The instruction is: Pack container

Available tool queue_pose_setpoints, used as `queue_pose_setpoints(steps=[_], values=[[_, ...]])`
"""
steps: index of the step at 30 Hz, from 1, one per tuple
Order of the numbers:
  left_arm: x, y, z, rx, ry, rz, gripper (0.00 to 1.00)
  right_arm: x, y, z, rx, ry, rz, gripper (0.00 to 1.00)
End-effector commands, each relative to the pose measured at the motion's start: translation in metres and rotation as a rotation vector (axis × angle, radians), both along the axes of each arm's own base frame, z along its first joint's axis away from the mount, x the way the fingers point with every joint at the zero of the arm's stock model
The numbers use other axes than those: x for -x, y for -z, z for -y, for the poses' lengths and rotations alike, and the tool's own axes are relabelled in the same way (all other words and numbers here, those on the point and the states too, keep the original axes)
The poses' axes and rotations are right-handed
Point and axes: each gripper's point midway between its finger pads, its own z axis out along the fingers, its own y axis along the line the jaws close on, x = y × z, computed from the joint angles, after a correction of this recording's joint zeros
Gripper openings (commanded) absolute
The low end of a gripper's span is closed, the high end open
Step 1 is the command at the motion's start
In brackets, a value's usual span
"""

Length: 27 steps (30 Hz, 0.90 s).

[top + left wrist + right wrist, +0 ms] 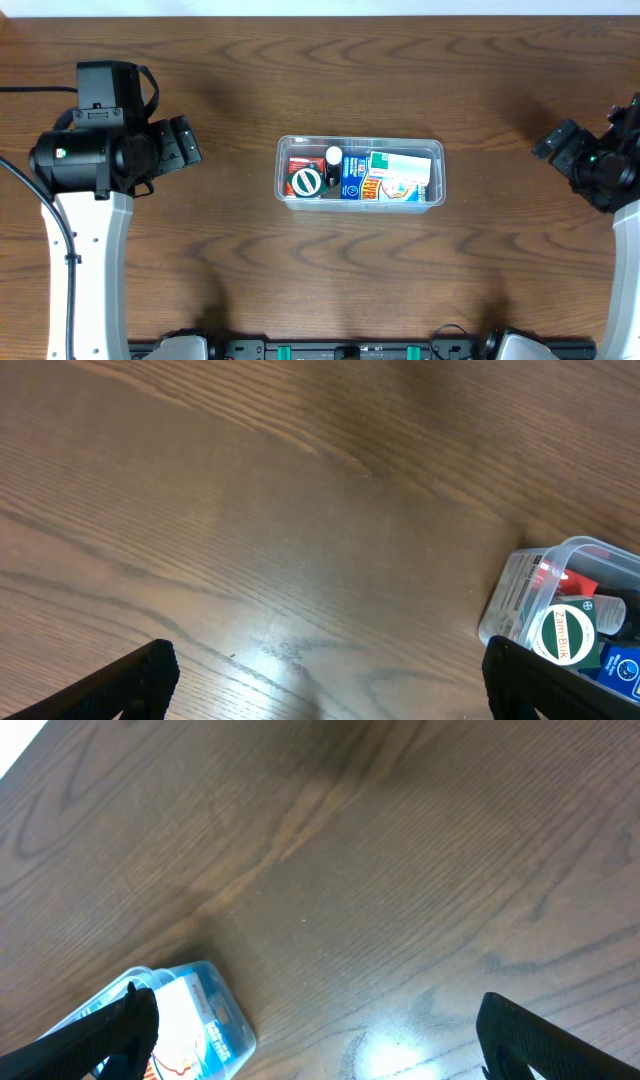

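Container (360, 140) is spotted at the centre of the wooden table (300, 280), packed with small printed boxes (400, 175) | round green-and-white label (305, 180) is seen at its 9 o'clock end | left gripper (192, 142) is held at the container's 9 o'clock, well apart, fingers spread wide | right gripper (548, 148) is held at 3 o'clock, well apart, fingers likewise parted
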Motion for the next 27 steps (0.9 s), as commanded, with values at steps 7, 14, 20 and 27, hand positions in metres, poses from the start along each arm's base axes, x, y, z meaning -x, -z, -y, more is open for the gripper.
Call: queue_pose_setpoints(steps=[7, 14, 20, 27], values=[[-0.001, -0.006, -0.005, -0.024, -0.002, 0.010, 0.98, 0.000, -0.001, 0.000, -0.006, 0.008, 0.004, 0.99], [-0.001, -0.006, -0.005, -0.024, -0.002, 0.010, 0.98, 0.001, -0.004, 0.002, 0.011, 0.007, 0.007, 0.99], [-0.001, -0.006, -0.005, -0.024, -0.002, 0.010, 0.98, 0.034, -0.027, -0.004, 0.238, -0.082, -0.006, 0.99], [-0.001, -0.006, -0.005, -0.024, -0.002, 0.010, 0.98, 0.035, -0.053, -0.057, 0.533, -0.375, 0.262, 0.99]])
